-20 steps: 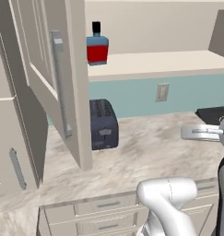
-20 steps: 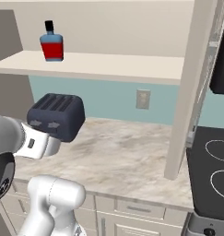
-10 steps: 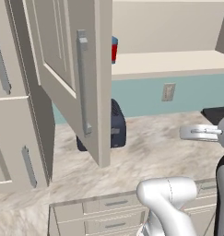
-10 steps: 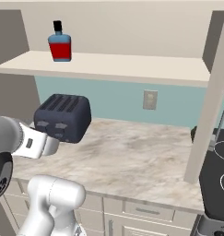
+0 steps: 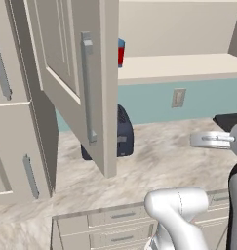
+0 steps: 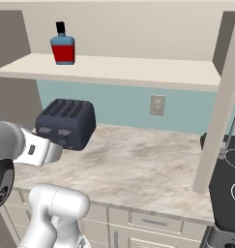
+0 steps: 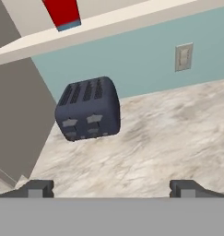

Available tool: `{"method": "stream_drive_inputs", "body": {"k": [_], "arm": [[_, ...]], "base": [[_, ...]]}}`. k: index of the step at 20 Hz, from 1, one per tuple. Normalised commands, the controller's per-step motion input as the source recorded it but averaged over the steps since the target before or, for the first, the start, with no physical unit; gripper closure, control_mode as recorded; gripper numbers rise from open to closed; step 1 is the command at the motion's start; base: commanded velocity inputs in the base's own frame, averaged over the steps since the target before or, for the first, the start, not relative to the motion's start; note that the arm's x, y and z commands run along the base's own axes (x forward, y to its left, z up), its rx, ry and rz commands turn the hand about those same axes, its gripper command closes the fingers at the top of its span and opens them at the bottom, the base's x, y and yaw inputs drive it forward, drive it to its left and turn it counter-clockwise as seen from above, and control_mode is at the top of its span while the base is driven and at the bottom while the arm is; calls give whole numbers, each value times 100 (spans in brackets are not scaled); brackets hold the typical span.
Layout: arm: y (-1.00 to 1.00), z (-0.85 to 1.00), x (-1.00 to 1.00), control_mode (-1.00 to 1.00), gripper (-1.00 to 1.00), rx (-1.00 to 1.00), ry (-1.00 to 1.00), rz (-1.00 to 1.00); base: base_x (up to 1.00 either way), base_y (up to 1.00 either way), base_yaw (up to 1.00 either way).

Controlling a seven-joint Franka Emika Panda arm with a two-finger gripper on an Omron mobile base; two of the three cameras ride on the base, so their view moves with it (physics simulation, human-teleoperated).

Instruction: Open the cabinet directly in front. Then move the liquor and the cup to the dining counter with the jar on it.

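Cabinet (image 5: 76, 83) door swung out, liquor (image 6: 63, 44) near shelf edge, gripper (image 7: 111, 188) spread wide, nothing pinched.

The liquor (image 6: 63, 45) stands at the shelf's (image 6: 138, 72) left end; below, a dark toaster (image 6: 66, 124) sits on the marbled tabletop (image 6: 138, 169).

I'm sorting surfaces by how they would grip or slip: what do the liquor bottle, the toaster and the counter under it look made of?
The liquor: likely glass, a smooth blue body with a red label and a black cap. The toaster: dark navy casing with a dull sheen, painted metal or plastic; the look leaves it open. The counter: beige-grey veined slab, polished marble or a stone-look laminate.
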Motion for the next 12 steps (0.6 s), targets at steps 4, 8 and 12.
{"method": "stream_drive_inputs", "body": {"k": [4,8,12], "arm": [[0,39,0,-100,-100,0,-3,1],[7,66,0,-100,-100,0,-8,1],[24,59,0,-100,-100,-3,-1,0]], "base": [[0,0,0],[0,0,0],[0,0,0]]}}
